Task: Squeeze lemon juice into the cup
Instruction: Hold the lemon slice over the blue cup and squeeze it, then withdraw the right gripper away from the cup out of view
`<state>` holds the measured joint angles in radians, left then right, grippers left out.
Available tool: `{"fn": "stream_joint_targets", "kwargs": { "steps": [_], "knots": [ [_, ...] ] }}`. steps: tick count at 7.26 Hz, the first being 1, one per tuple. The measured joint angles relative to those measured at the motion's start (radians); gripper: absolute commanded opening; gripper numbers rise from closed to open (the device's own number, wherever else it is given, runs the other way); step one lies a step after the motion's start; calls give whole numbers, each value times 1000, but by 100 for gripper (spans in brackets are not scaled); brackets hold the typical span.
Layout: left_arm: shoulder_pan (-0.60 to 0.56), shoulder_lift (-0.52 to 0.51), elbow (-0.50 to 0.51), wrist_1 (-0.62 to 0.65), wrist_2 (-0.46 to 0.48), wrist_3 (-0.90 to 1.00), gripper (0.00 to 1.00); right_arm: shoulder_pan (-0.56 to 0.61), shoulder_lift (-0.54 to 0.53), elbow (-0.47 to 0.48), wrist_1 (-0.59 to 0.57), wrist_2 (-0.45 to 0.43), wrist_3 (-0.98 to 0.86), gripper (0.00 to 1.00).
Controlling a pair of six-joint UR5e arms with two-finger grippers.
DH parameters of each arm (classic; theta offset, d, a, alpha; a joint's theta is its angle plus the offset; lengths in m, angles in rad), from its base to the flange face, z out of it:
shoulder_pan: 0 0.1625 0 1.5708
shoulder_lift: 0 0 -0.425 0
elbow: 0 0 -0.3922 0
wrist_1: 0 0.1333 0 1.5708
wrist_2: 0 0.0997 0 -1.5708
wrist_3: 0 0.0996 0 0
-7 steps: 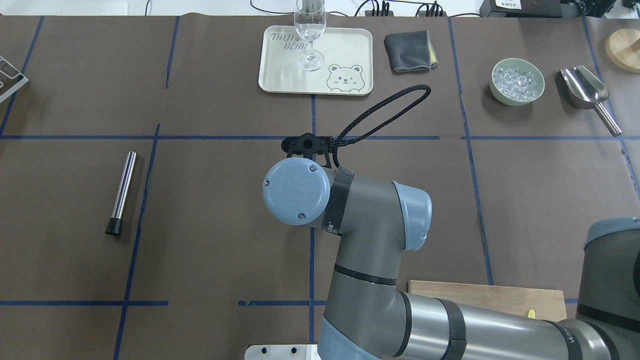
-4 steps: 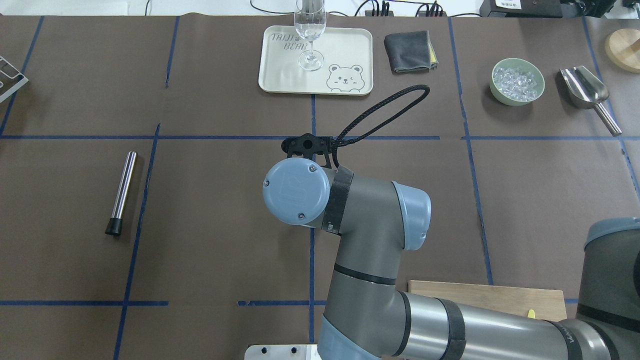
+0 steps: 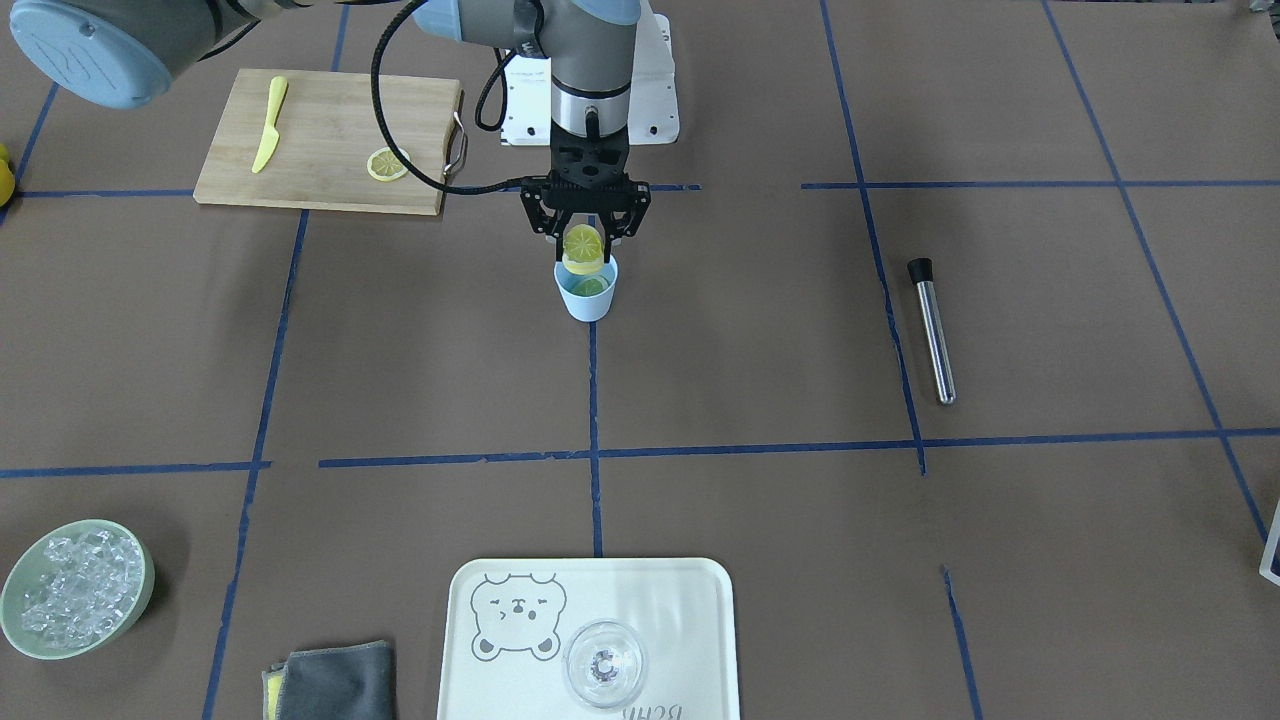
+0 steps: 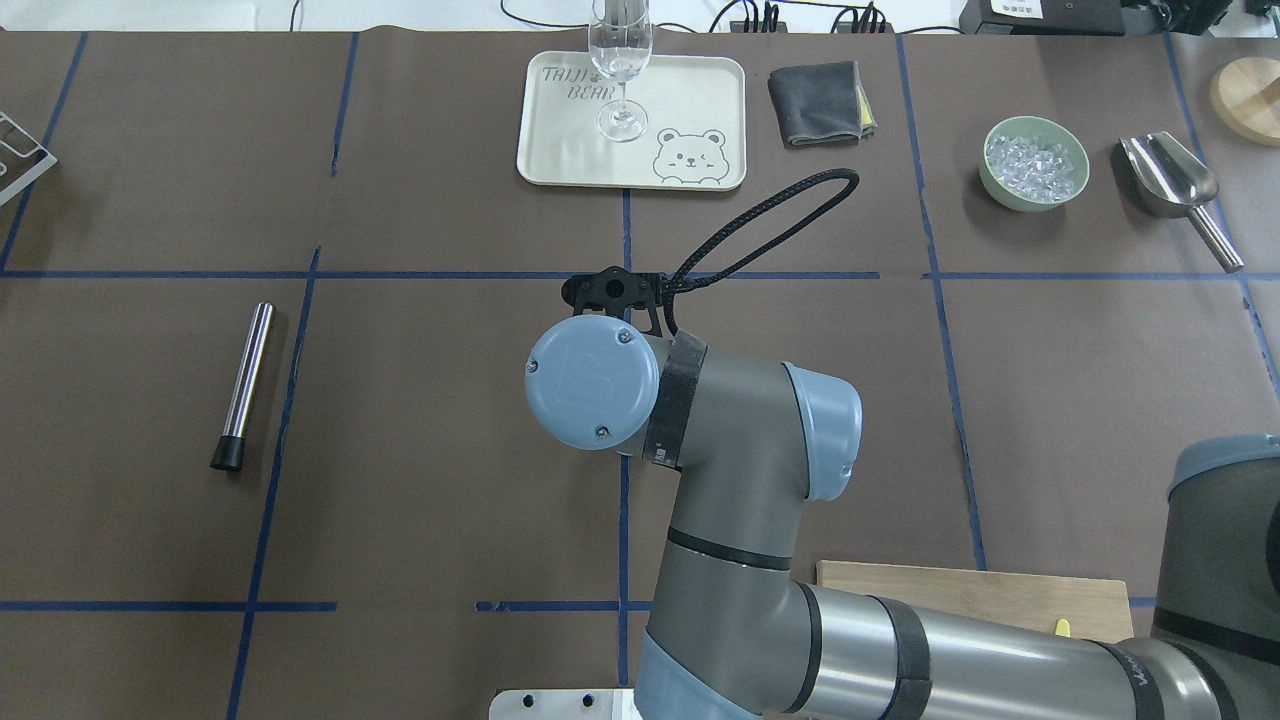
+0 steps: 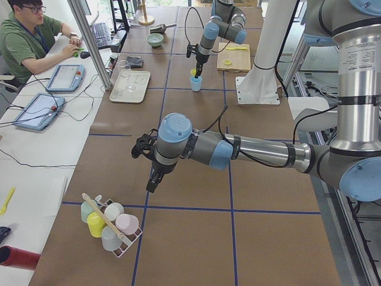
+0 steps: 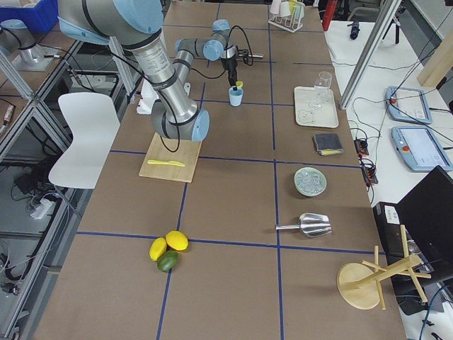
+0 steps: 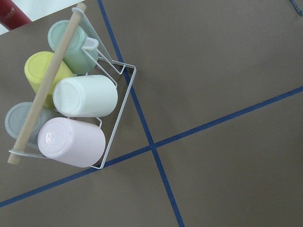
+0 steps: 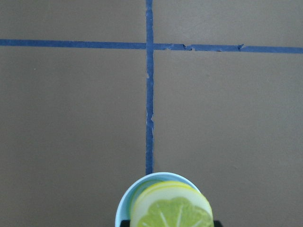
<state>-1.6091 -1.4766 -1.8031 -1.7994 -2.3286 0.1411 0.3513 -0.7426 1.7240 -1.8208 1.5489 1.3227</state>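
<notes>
In the front-facing view my right gripper (image 3: 585, 238) is shut on the lemon (image 3: 583, 245), a thin yellow slice held upright just above the mouth of the light-blue cup (image 3: 587, 300). A greenish slice lies inside the cup. The right wrist view shows the slice (image 8: 171, 210) over the cup's rim (image 8: 124, 208). In the overhead view the right arm's wrist (image 4: 592, 385) hides cup and lemon. My left gripper (image 5: 152, 180) hangs over the table's left end by a rack of cups; I cannot tell whether it is open or shut.
A cutting board (image 3: 320, 110) bears a yellow knife (image 3: 268, 125) and a second lemon slice (image 3: 387, 165). A tray (image 3: 690, 600) carries a wine glass (image 3: 604, 664). Also present: ice bowl (image 3: 75, 588), steel muddler (image 3: 932, 330), grey cloth (image 3: 335, 682), cup rack (image 7: 71, 109).
</notes>
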Motion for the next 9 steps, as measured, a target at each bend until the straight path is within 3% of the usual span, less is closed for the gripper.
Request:
{"fn": "stream_joint_targets", "kwargs": {
  "steps": [5, 7, 9],
  "knots": [
    [1, -7, 0, 0, 6, -8, 100, 22, 3, 7, 0, 25, -38, 100],
    [2, -31, -5, -13, 7, -11, 100, 135, -10, 11, 1, 149, -183, 100],
    [4, -66, 16, -144, 5, -11, 100, 289, -64, 29, 12, 282, -412, 100]
  ]
}}
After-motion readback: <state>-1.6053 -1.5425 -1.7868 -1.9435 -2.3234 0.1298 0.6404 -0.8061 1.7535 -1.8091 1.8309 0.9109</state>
